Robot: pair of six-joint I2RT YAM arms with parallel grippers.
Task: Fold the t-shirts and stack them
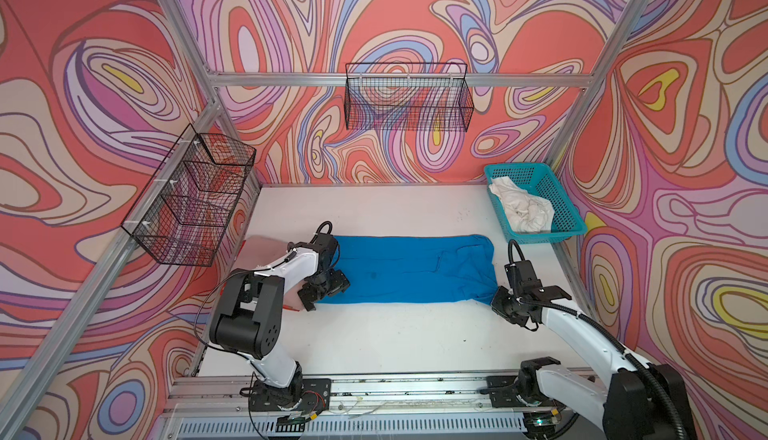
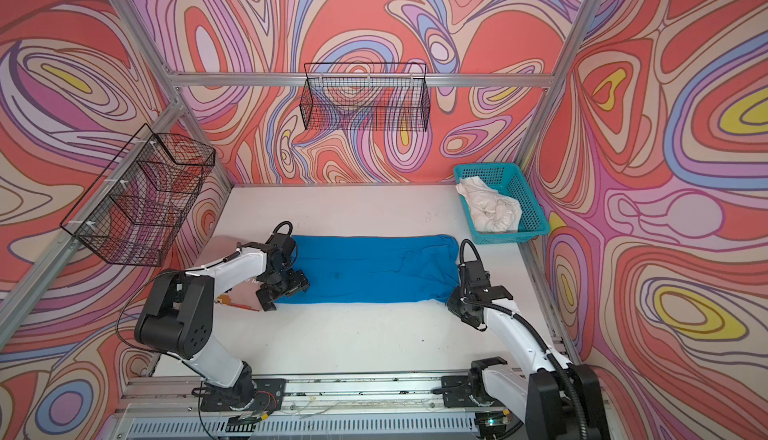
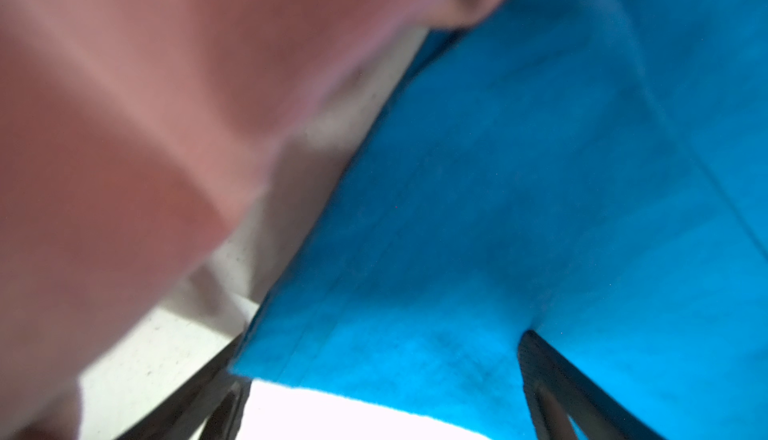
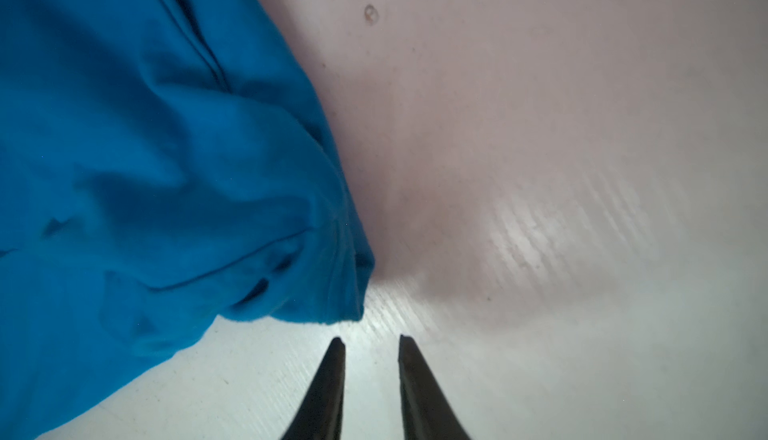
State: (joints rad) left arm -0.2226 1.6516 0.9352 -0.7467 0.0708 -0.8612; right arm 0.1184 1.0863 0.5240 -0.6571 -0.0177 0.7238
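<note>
The right gripper (image 4: 370, 340), whose narrow, empty jaws its wrist view is showing, is pointing at the four o'clock corner of the blue shirt (image 4: 145, 168), which is lying flat mid-table (image 1: 395, 334). The left gripper (image 3: 380, 342), jaws wide, is straddling the eight o'clock corner beside the pink shirt (image 3: 124, 105). Only the top views are showing the white shirt (image 1: 521, 209) in the basket (image 1: 519, 167) at two o'clock.

Matt, soft cloth is being shown by the blue t-shirt (image 1: 411, 269); crumpled cloth by the off-white t-shirt (image 1: 521, 209); perforated plastic by the teal basket (image 1: 559, 203); a smooth, faintly glossy finish by the white table (image 1: 395, 334).
</note>
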